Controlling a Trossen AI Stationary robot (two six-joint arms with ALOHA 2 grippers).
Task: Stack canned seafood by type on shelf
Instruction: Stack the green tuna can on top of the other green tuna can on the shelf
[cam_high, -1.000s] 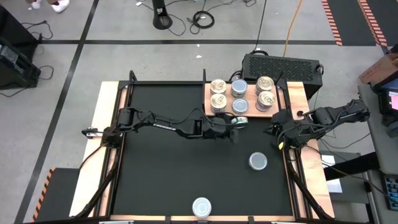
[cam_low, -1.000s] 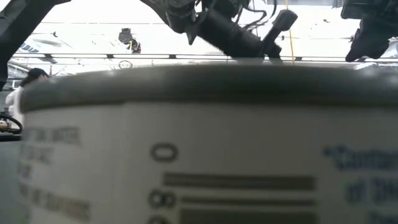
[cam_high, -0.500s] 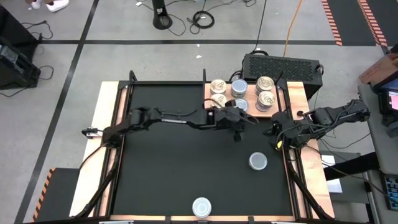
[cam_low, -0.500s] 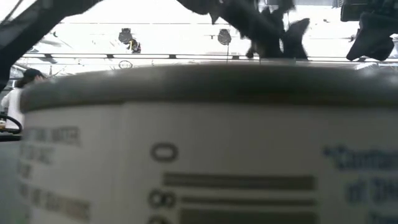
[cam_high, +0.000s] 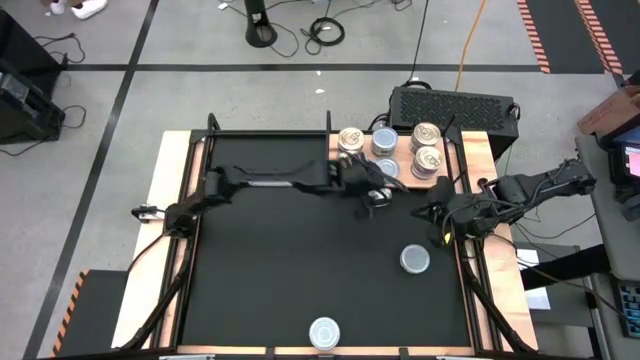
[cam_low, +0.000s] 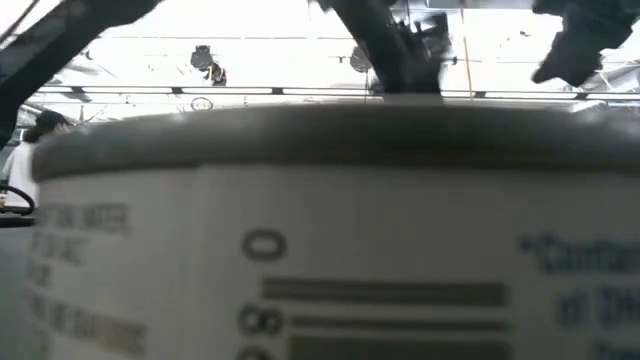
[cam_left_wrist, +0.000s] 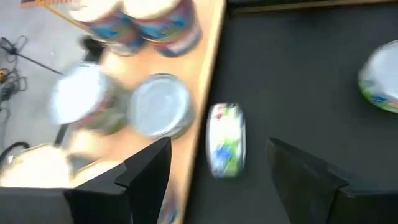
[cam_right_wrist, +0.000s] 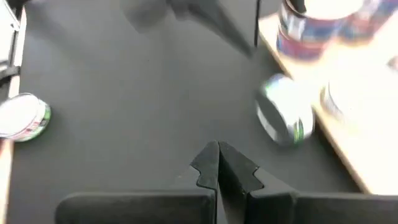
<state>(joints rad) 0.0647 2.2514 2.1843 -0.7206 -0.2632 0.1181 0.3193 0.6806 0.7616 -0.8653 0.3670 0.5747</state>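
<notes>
Below and beyond my left pincer's (cam_left_wrist: 217, 180) spread fingers sits a tin (cam_left_wrist: 225, 148) on its edge, off the shelf (cam_left_wrist: 202, 81) lip. Right pincer (cam_right_wrist: 217, 163) is pressed together, empty, over the counter (cam_high: 270, 260).
</notes>
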